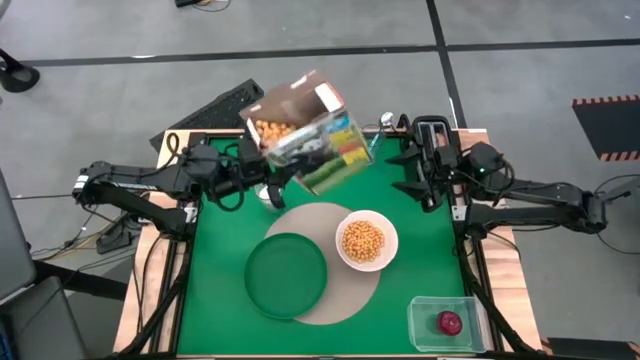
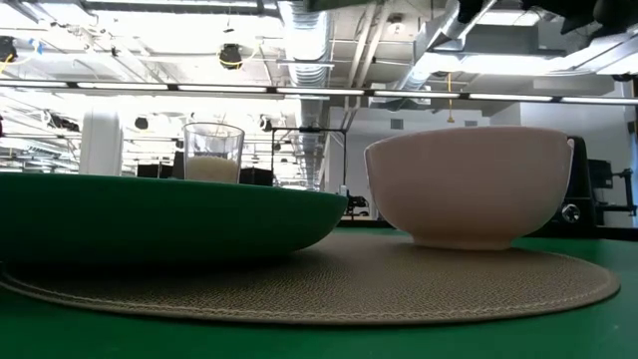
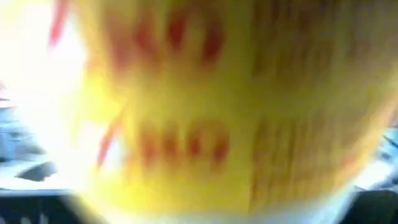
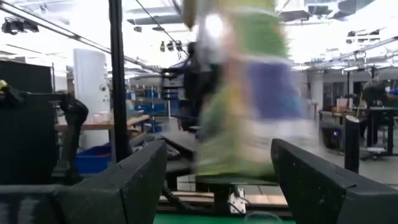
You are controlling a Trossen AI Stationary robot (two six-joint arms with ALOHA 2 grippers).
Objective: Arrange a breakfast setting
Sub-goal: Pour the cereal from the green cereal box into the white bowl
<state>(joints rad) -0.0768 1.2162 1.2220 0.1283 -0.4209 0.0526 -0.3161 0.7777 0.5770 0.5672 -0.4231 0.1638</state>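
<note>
The green-yellow cereal box (image 1: pixel 308 135) hangs in the air over the table's far middle, tilted, its open top showing cereal. My left gripper (image 1: pixel 252 168) is at the box's left side, mostly hidden under it; the box fills the left wrist view (image 3: pixel 199 112). My right gripper (image 1: pixel 425 178) is open and empty at the far right, and the box shows ahead of it (image 4: pixel 249 93). The round beige placemat (image 1: pixel 330 300) carries the dark green plate (image 1: pixel 287 275) and the white bowl (image 1: pixel 366 240), which holds cereal. The milk glass (image 2: pixel 212 155) stands behind the plate. My left gripper holds the cereal box, coming at it from the table's left. A dark finger shows against the box's front in the high view. The box is lifted clear of the table and tilted, its open top toward the far left.
A clear container (image 1: pixel 445 322) with the red apple (image 1: pixel 450 322) sits at the near right corner. A metal object (image 1: pixel 387 121) lies at the far edge beside my right arm. A dark keyboard (image 1: pixel 215 108) lies beyond the far left edge. Green table shows bare at the near left (image 1: pixel 215 310).
</note>
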